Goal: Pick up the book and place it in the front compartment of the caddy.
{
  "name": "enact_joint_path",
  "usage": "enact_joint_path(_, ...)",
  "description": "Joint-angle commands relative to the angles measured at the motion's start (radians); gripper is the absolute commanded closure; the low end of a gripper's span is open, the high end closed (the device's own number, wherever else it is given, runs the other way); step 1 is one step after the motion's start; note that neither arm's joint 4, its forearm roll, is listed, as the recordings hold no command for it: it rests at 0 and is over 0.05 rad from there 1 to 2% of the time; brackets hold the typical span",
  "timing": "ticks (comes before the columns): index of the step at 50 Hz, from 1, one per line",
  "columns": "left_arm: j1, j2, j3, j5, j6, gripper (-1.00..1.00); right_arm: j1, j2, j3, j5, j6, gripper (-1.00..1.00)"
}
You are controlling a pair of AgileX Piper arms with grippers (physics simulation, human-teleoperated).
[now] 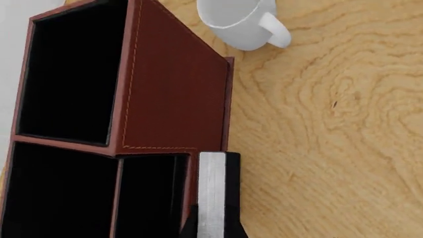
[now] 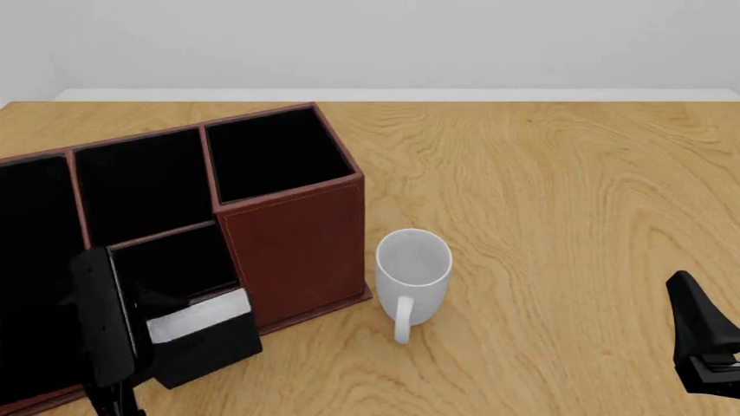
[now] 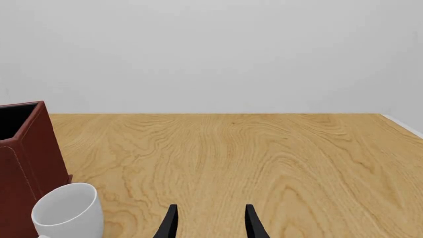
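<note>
Now book (image 2: 206, 336) clenched in left end effector (image 2: 151, 347), over caddy (image 2: 295, 238) front edge.

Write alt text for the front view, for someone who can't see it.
The left pincer holds a black book over the front section of a reddish-brown caddy. A white mug stands beside the caddy on the wooden table.

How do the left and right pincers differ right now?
The left pincer is shut on the book, held over the caddy near its front compartment; the right pincer is open with nothing between its fingers. The left one hangs by the caddy; the right one sits over bare table, off to the mug's right. Both are black.
</note>
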Motion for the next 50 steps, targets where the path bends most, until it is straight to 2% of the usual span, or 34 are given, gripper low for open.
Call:
enact_joint_path(1,-0.113,-0.181,-0.006,0.042,0.068,1.0,0.0,0.001,0.0,-0.001,0.0,-1.0)
enact_joint_path(3,-0.114,-0.212,0.001,0.048,0.098,1.0,0.0,0.001,0.0,-0.001,0.0,-1.0)
enact_joint_path(5,-0.138,-0.242,-0.016,0.066,0.095,1.0,0.0,0.001,0.0,-0.001,0.0,-1.0)
enact_joint_path(9,-0.131,-0.263,-0.038,0.108,0.111,1.0,0.0,0.001,0.0,-0.001,0.0,-1.0)
enact_joint_path(13,-0.182,-0.324,-0.094,0.188,0.124,1.0,0.0,0.001,0.0,-0.001,0.0,-1.0)
enact_joint_path(22,-0.074,-0.413,-0.124,0.258,0.279,1.0,0.0,0.001,0.0,-0.001,0.0,-1.0)
enact_joint_path(25,-0.045,-0.417,-0.126,0.258,0.309,1.0,0.0,0.001,0.0,-0.001,0.0,-1.0)
enact_joint_path(26,-0.015,-0.428,-0.125,0.246,0.344,1.0,0.0,0.001,0.0,-0.001,0.0,-1.0)
enact_joint_path(30,0.032,-0.431,-0.13,0.241,0.399,1.0,0.0,0.001,0.0,-0.001,0.0,-1.0)
enact_joint_path(34,0.074,-0.436,-0.141,0.253,0.435,1.0,0.0,0.001,0.0,-0.001,0.0,-1.0)
enact_joint_path(39,0.089,-0.44,-0.164,0.264,0.448,1.0,0.0,0.001,0.0,-0.001,0.0,-1.0)
enact_joint_path(50,0.116,-0.405,-0.207,0.196,0.465,1.0,0.0,0.001,0.0,-0.001,0.0,-1.0)
